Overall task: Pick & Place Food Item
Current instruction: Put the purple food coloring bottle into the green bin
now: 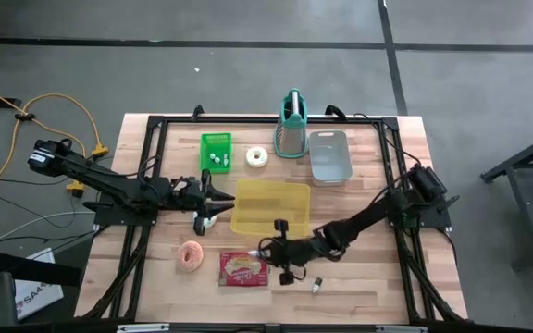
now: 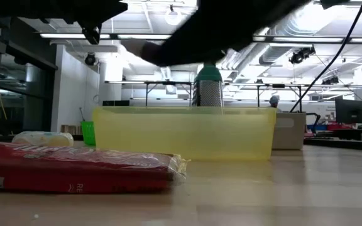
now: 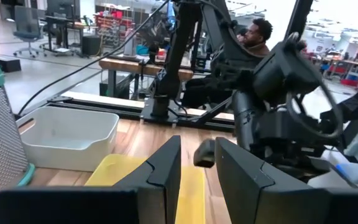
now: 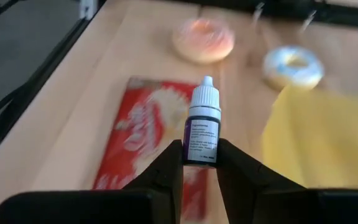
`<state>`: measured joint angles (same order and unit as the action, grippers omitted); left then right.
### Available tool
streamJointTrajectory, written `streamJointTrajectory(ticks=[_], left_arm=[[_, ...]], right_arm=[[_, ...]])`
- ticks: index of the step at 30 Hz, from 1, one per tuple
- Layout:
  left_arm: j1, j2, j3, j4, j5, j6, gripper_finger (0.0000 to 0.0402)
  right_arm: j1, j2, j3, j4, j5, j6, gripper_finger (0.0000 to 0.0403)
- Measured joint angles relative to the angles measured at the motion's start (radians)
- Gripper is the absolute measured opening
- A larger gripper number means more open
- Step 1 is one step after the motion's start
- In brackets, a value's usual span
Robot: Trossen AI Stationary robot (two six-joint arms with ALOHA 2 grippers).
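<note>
Gripping a small dropper bottle (image 4: 202,127) by its base, the right gripper (image 4: 199,163) hovers over the red snack packet (image 4: 145,143); the bottle's long axis follows the fingers, its white cap pointing away from the wrist. The left gripper (image 3: 197,165), fingers slightly apart and empty, waits beside the yellow bin (image 1: 271,205).

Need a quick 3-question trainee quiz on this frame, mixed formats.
1. True or false: the right claw is shut on a small dropper bottle.
2. What lies directly below the held bottle? A) red snack packet B) grey bin C) green basket
3. Fill in: the left claw hovers at the left edge of the ____ bin.

Key: 1 true; 2 A; 3 yellow.
</note>
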<state>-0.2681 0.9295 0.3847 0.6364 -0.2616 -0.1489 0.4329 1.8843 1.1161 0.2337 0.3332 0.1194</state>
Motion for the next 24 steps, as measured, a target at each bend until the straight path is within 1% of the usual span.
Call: streamJointTrajectory(ticks=[5,9,13,17,24], left_arm=[[0.004,0.000,0.000,-0.001,-0.003,0.012,0.0095],[0.005,0.000,0.000,-0.001,-0.002,0.028,0.0095],[0.003,0.000,0.000,-0.015,-0.002,0.048,0.0095],[0.003,0.000,0.000,-0.039,-0.002,0.077,0.0095],[-0.021,0.000,0.000,-0.057,0.004,0.109,0.0096]], right_arm=[[-0.056,-0.001,0.064,-0.005,0.008,-0.065,0.0071],[-0.102,-0.001,0.094,-0.005,0.008,-0.072,0.0071],[-0.139,-0.001,0.101,-0.006,0.009,-0.067,0.0071],[-0.165,-0.001,0.101,-0.006,0.058,-0.064,0.0071],[-0.181,-0.001,0.101,-0.009,0.090,-0.088,0.0071]])
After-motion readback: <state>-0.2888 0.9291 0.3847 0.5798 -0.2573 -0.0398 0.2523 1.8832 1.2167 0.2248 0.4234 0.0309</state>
